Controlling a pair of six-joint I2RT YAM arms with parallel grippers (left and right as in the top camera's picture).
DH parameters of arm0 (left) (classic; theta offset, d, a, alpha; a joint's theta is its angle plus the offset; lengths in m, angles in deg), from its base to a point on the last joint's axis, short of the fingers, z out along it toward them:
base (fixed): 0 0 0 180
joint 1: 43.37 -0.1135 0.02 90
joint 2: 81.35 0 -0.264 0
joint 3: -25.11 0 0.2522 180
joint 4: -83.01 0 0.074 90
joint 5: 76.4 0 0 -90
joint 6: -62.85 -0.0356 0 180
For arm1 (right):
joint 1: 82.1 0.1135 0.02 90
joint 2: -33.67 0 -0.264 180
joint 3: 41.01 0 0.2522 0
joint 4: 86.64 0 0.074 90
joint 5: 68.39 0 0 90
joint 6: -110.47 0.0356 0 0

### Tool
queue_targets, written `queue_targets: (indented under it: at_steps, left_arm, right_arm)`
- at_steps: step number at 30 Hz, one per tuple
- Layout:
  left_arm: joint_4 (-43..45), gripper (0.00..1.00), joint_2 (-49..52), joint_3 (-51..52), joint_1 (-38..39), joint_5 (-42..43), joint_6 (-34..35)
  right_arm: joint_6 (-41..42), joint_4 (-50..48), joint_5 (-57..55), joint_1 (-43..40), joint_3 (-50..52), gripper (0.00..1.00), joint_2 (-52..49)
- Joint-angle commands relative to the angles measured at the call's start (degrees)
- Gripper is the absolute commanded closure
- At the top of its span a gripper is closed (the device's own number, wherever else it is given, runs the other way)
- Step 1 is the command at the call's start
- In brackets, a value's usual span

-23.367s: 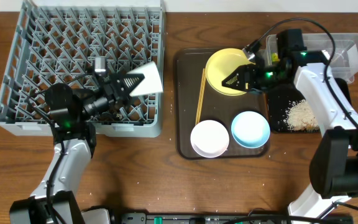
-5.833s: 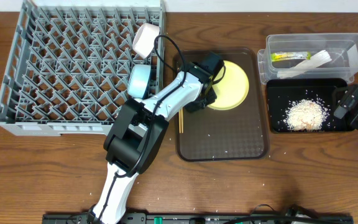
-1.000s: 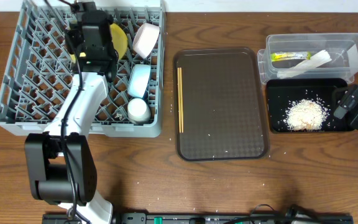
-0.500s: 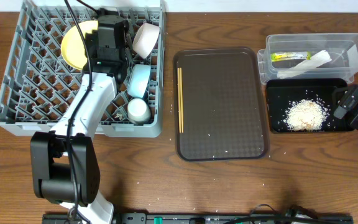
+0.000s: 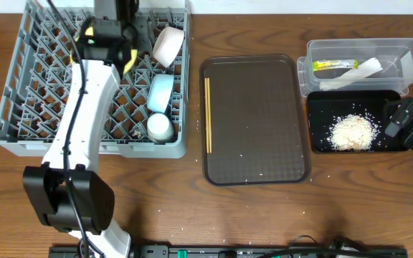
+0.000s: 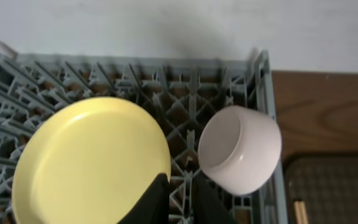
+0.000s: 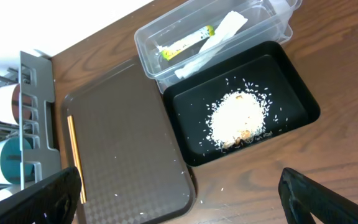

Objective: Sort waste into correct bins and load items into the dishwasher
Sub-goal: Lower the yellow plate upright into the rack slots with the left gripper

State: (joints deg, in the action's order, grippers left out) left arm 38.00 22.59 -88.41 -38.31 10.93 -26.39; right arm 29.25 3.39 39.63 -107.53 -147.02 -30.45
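Note:
My left gripper point(image 6: 179, 182) hangs over the back of the grey dishwasher rack point(image 5: 34, 107), its jaws a narrow crack apart with only rack pegs showing between them. The yellow plate point(image 6: 92, 162) stands on edge just left of the fingers, and the white bowl point(image 6: 241, 149) lies on its side to the right. The light blue bowl point(image 5: 160, 93) and white cup point(image 5: 158, 127) sit in the rack. The chopsticks point(image 5: 207, 115) lie on the brown tray point(image 5: 257, 122). My right gripper point(image 7: 179, 205) is wide open and holds nothing, near the black tray point(image 7: 303, 93).
The clear tub point(image 5: 400, 54) holds the green-and-yellow wrapper point(image 5: 332, 65) and the white paper strip point(image 5: 361, 70). Rice crumbs point(image 5: 353, 131) lie heaped in the black tray. Stray grains dot the brown tray and the wooden table point(image 5: 264, 215).
My left arm has swung from the plate's right side toward the back of the rack and now covers most of the plate from above. Its jaws have parted slightly. The right arm has not moved.

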Motion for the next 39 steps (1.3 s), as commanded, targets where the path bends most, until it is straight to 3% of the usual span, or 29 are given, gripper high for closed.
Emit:
queue_targets:
  at_steps: [1, 5, 9, 18, 28, 39]
  left_arm:
    - [-2.0, 0.84, -0.1, -2.6, -0.3, 1.6, 3.0]
    - [-2.4, 0.85, 2.7, -2.5, -0.7, 1.6, 3.2]
    - [-2.3, 0.92, 7.4, -2.5, -0.9, 0.6, 3.9]
    - [-1.7, 0.92, 13.7, -2.5, -0.9, -3.3, 4.1]
    - [3.2, 0.92, 14.5, -2.5, -0.9, -4.2, 4.1]
    - [2.1, 0.92, 17.1, -2.0, -1.6, -5.5, 4.3]
  right_arm:
    - [0.6, 0.0, 0.2, -0.3, -0.5, 0.01, -0.1]
    - [0.6, 0.0, 0.2, -0.3, -0.5, 0.01, -0.1]
    - [0.6, 0.0, 0.2, -0.3, -0.5, 0.01, -0.1]
    - [0.6, 0.0, 0.2, -0.3, -0.5, 0.01, -0.1]
    - [0.6, 0.0, 0.2, -0.3, -0.5, 0.01, -0.1]
    - [0.6, 0.0, 0.2, -0.3, -0.5, 0.01, -0.1]
